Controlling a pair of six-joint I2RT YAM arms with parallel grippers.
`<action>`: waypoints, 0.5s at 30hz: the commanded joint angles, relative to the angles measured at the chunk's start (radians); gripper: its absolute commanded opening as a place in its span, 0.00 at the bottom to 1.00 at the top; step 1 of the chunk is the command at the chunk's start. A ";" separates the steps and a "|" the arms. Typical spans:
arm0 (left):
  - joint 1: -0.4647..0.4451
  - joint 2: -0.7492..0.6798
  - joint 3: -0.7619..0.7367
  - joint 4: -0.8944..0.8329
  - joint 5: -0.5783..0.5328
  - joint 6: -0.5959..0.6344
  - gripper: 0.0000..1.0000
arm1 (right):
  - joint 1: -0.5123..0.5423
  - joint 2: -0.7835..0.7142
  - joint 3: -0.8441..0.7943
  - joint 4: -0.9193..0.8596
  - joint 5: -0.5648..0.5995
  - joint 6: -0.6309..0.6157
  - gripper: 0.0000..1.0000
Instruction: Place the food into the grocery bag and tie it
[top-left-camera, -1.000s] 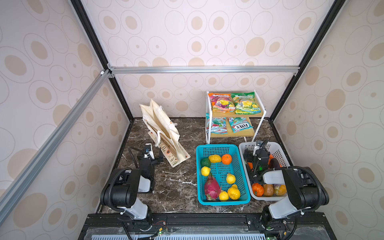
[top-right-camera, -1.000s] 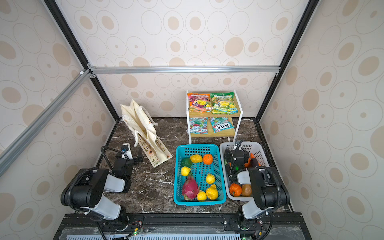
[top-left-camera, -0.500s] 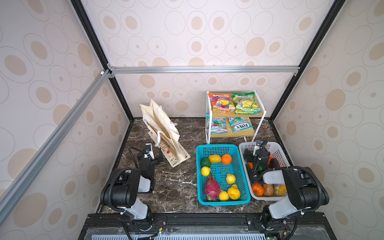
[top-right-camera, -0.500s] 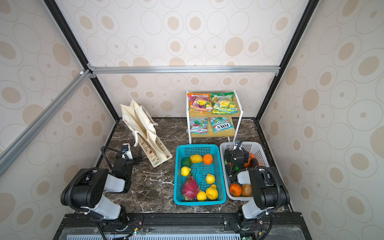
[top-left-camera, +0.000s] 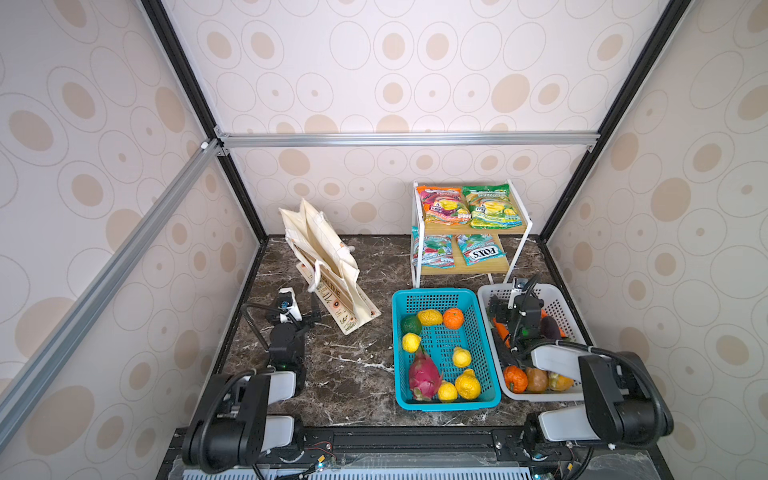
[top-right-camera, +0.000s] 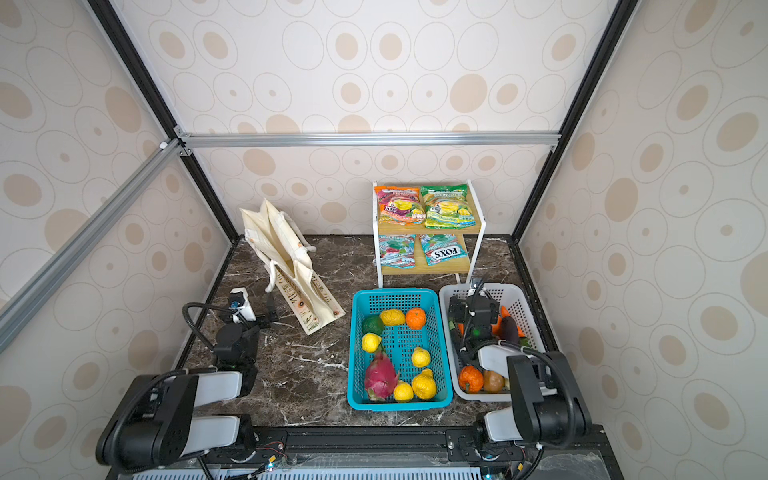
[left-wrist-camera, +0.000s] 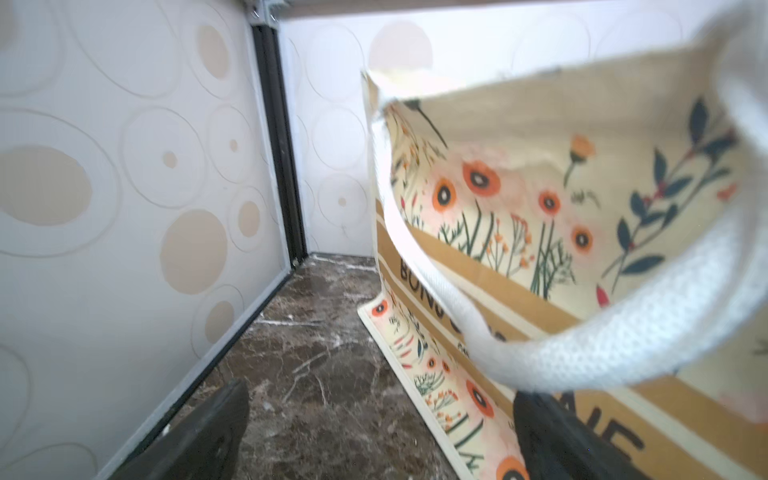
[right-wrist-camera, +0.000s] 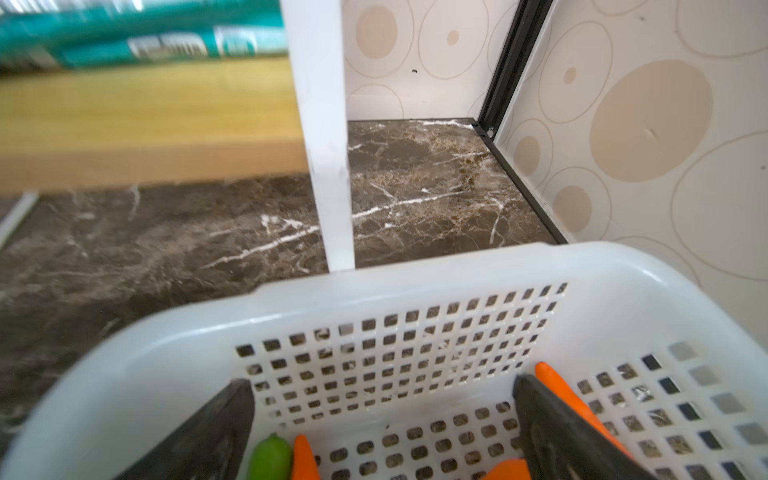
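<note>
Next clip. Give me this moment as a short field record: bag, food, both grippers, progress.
bag: grocery bag upright, back left
teal basket: dragon fruit, yellow fruits
white basket: eggplant among other produce
rack: orange snack packet and green snack packet on top shelf
left gripper: open, empty, close to the bag's rope handle
right gripper: open, empty, over white basket
progress: no food seen in bag

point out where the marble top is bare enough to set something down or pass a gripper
Biggest bare patch: marble between the left arm, grocery bag and teal basket. Another lies behind, between bag and shelf rack. Crowded: teal basket, white basket and rack sit close together, with the right gripper over the white basket.
</note>
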 joint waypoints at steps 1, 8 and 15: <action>-0.002 -0.152 -0.010 -0.158 -0.103 -0.164 0.99 | 0.014 -0.100 0.023 -0.196 -0.037 0.051 1.00; -0.003 -0.432 0.117 -0.542 -0.204 -0.378 0.99 | 0.012 -0.289 0.138 -0.492 -0.102 0.095 1.00; -0.003 -0.578 0.270 -0.739 -0.166 -0.437 0.99 | 0.015 -0.378 0.187 -0.550 -0.393 0.129 1.00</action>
